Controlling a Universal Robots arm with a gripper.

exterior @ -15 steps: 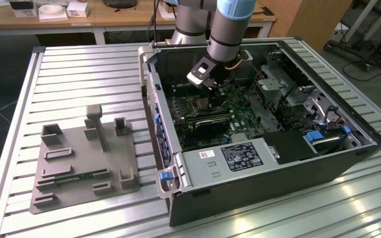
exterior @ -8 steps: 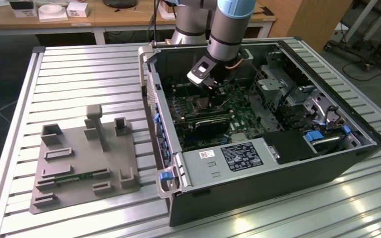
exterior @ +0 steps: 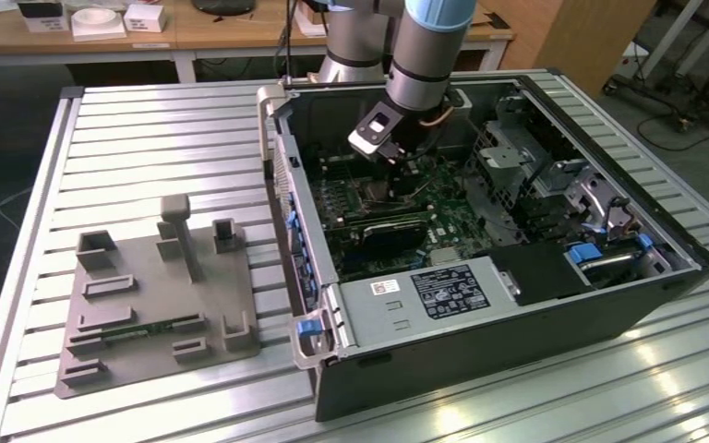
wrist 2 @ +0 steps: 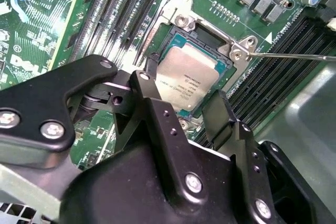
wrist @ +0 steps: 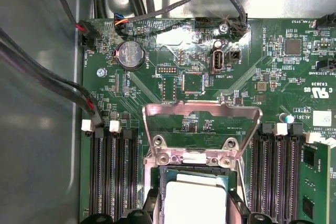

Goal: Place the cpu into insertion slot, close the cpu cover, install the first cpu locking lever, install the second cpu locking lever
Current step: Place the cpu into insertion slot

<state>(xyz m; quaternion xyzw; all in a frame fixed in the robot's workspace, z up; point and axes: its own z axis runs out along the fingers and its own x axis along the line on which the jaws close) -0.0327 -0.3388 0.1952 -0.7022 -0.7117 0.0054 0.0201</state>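
Silvery-beige cpu (wrist 2: 185, 77) flat in the motherboard socket (wrist 2: 181, 40), between the spread jaws of the gripper (wrist 2: 187, 83), 1 finger (wrist 2: 221, 111) close beside each of 2 opposite edges, contact unclear. Silvery cpu cover (wrist: 202, 110) raised on its hinge, not closed. In the exterior view, open computer case (exterior: 490, 360) at 3 o'clock from the grey fixture plate (exterior: 145, 305).

In the exterior view the arm (exterior: 423, 65) and pincer (exterior: 391, 171), between eleven and twelve o'clock from the white-labelled black box (exterior: 447, 291), cover the socket area of the board. In the second wrist view the pincer's black body hides the nearer corner of the cpu (wrist 2: 191, 72), and a thin metal rod (wrist 2: 294, 55) runs out past the picture's edge. In the first wrist view the picture's edge cuts off the cpu's nearer part, and whether the pincer grips it cannot be told.
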